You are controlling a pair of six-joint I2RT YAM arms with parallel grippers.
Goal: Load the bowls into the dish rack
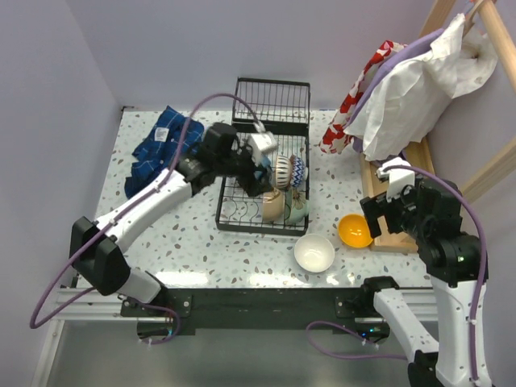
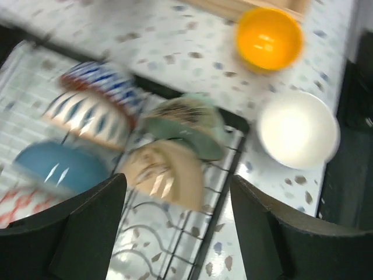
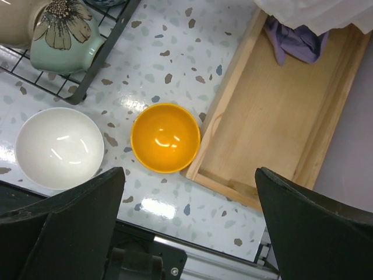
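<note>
Two unracked bowls, glossy orange bowl (image 3: 165,137) and white glazed bowl (image 3: 59,147), beside black wire dish rack (image 1: 251,229); left gripper (image 2: 176,181), right gripper (image 3: 187,175) open-jawed, empty; hazard: smooth rim slipping from pinch.

Raised and open-jawed on both sides.
Reaching far forward and toward the middle with the left arm (image 1: 153,205), wrist bent downward, left gripper (image 2: 176,186) parted wide with nothing held between its fingers (image 2: 87,227). Folded high and close to the base with the right arm (image 1: 451,242), pointing the right gripper (image 3: 189,175) down at a slant, spread wide too and empty.
</note>
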